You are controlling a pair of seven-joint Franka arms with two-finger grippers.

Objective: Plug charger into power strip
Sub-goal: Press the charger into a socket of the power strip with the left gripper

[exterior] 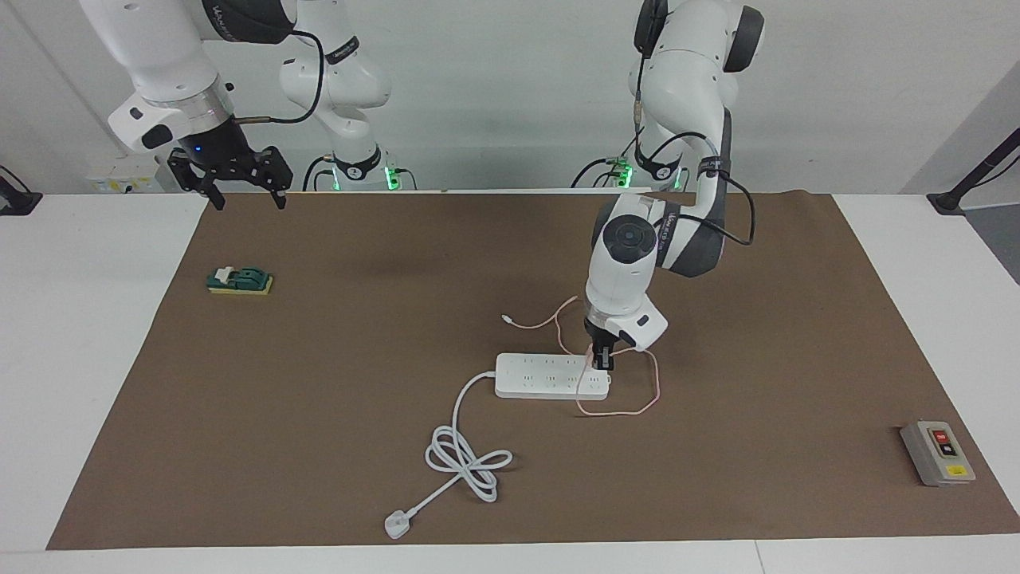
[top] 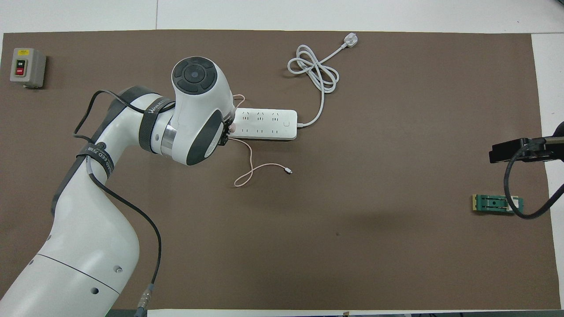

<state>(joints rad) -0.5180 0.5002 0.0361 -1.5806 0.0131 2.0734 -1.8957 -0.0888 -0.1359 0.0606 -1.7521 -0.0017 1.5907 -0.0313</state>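
Left claw [exterior: 600, 363] clenched on upright charger [exterior: 590, 358] over crosswise power strip's [exterior: 542, 376] end.

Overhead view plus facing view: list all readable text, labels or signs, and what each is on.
"ON": black button of the grey switch box, overhead view.
"OFF": red button of the same box.
Yellow sticker on the box: too small to read.
Strap lettering on the left arm: blurred, not legible.
Power strip: no readable markings.
Green block: no text visible.

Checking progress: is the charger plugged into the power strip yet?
Cannot tell. The left gripper, shut on the charger, holds it at the power strip, hiding its seating.
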